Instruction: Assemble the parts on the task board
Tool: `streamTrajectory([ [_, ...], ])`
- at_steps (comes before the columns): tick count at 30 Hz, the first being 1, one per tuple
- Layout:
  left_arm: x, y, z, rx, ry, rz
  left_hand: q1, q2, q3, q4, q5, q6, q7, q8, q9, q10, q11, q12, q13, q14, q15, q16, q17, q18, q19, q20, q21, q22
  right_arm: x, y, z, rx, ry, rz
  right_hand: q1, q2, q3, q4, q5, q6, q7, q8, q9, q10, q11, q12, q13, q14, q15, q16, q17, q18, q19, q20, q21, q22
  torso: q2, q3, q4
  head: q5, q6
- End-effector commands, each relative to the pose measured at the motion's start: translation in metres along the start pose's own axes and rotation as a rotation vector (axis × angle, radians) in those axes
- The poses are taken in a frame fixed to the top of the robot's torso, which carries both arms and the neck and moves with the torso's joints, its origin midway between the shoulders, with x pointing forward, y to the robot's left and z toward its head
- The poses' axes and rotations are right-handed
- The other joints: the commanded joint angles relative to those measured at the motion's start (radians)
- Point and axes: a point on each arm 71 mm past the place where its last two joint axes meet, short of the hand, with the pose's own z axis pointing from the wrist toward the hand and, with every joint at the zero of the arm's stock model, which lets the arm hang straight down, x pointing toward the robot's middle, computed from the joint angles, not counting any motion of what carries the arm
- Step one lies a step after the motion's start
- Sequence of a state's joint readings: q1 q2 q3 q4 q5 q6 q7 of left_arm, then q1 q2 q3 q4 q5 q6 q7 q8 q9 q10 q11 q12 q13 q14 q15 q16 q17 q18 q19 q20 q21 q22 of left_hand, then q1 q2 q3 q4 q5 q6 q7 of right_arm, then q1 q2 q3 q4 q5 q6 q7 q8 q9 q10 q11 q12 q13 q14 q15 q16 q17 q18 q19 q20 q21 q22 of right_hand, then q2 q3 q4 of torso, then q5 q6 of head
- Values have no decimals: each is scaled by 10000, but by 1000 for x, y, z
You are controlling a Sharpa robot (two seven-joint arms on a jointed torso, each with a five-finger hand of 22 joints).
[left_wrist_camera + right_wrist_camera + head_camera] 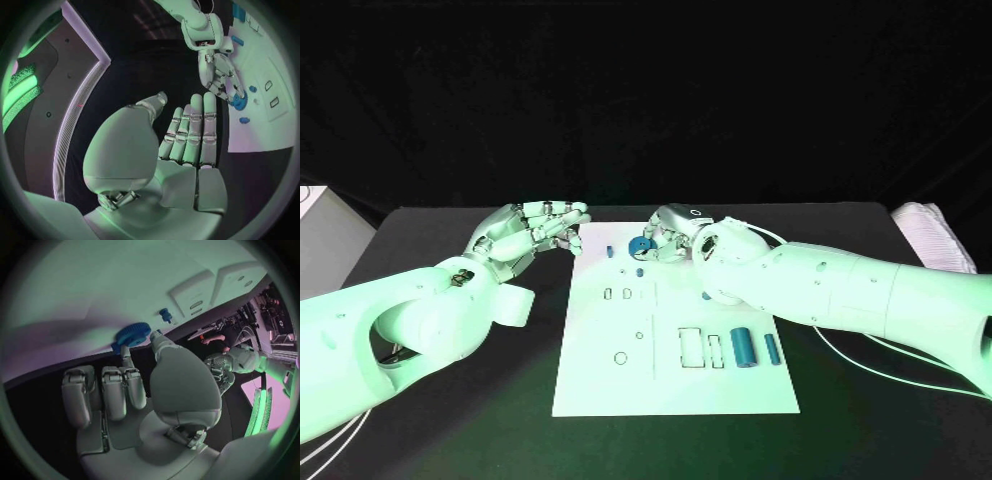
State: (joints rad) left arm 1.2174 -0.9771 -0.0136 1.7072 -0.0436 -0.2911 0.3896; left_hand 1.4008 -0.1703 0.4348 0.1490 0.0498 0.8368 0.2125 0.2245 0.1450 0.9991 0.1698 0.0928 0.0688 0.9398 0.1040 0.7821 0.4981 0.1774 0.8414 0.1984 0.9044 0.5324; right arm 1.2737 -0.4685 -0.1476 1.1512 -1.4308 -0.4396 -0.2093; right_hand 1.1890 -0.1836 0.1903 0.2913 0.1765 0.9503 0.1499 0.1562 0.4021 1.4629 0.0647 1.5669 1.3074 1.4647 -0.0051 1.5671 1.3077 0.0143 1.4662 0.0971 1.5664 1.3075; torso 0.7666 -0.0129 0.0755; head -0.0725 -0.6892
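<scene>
- My right hand is at the far end of the task board, and its thumb and a finger pinch a round blue gear just above the white plate.
- From my right wrist I see that gear toothed at its rim, caught between the fingertips and the thumb, with the board's white face right behind it.
- A small blue peg stands on the board near the gear.
- My left hand hovers well above the board's far left corner, fingers straight and held close together, with nothing in it.
- From my left wrist, those fingers point toward the board's edge, and my right hand shows beyond them with the gear in its grip.
- On the near half of the board lie two blue cylinders side by side, a wider one and a thinner one, beside a row of rectangular slots.
- A further small blue part sits on the board just left of the gear.
</scene>
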Motion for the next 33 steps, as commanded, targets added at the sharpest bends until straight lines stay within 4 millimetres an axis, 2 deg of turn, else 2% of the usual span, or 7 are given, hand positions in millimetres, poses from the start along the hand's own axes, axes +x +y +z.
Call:
streamTrajectory([
  [1,2,-1,1,80,217,-37,-61,49,68,19,19,-56,214,-10,-12,-24,29,-43,10,-66,0,60,-13,54,-48,6,34,13,6,0,-3,-63,511,87,-29,60,-60,7,72,-38,12,-13,21,1079,64,39,2634,1061,44,37,2631,-143,1046,62,44,2633,-1,6,-4,-6,-7],
  [11,1,-1,0,80,186,-24,-61,49,68,19,19,-56,214,-10,-12,-24,29,-43,10,-66,0,60,-13,54,-48,6,34,13,3,-10,-12,42,427,148,-12,163,-42,-7,140,17,-9,16,35,1079,47,39,2634,1061,33,37,2631,-143,1046,57,44,2633,-4,12,-12,-4,-7],
  [18,-2,-1,0,79,112,7,-61,49,68,19,19,-56,214,-10,-12,-24,29,-43,10,-66,0,60,-13,54,-48,6,34,13,-13,-27,-29,8,-569,485,78,184,-15,-41,195,21,-16,15,37,1079,37,39,2634,1061,21,37,2631,-143,1046,48,44,2633,-10,24,-49,-8,52],
  [23,-5,-2,-1,79,56,30,-75,49,74,17,20,-60,217,-13,-14,-33,33,-44,10,-89,5,67,-22,54,-81,11,59,27,-38,-45,-49,-68,-1115,1178,386,156,50,-93,209,-43,3,-35,22,1079,49,39,2634,1061,26,37,2631,-143,1046,43,44,2633,-21,69,-146,-9,110],
  [24,-5,-2,-2,78,41,36,-75,49,74,17,20,-60,217,-13,-14,-33,33,-44,10,-89,5,67,-22,54,-81,11,59,27,-46,-52,-55,-53,-1190,1414,606,132,103,-136,219,-54,12,-54,18,1079,56,39,2634,1061,33,37,2631,-143,1046,47,44,2633,-28,82,-186,11,122],
  [29,-7,-2,-3,79,15,46,-75,49,74,17,20,-60,217,-13,-14,-33,33,-44,10,-89,5,67,-22,54,-81,11,59,27,-69,-78,-75,-87,-1085,1905,1251,67,296,-355,248,-46,36,-84,11,1079,74,39,2634,1061,43,37,2631,-143,1046,56,44,2633,-28,116,-294,-21,194],
  [33,-7,-2,-3,78,27,41,-75,49,74,17,20,-60,217,-13,-14,-33,33,-44,10,-89,5,67,-22,54,-81,11,59,27,-77,-100,-86,6,-796,1929,1834,-79,449,-644,96,-28,57,-112,-4,1079,94,39,2634,1061,43,37,2631,-143,1046,60,44,2633,-20,154,-335,-19,193],
])
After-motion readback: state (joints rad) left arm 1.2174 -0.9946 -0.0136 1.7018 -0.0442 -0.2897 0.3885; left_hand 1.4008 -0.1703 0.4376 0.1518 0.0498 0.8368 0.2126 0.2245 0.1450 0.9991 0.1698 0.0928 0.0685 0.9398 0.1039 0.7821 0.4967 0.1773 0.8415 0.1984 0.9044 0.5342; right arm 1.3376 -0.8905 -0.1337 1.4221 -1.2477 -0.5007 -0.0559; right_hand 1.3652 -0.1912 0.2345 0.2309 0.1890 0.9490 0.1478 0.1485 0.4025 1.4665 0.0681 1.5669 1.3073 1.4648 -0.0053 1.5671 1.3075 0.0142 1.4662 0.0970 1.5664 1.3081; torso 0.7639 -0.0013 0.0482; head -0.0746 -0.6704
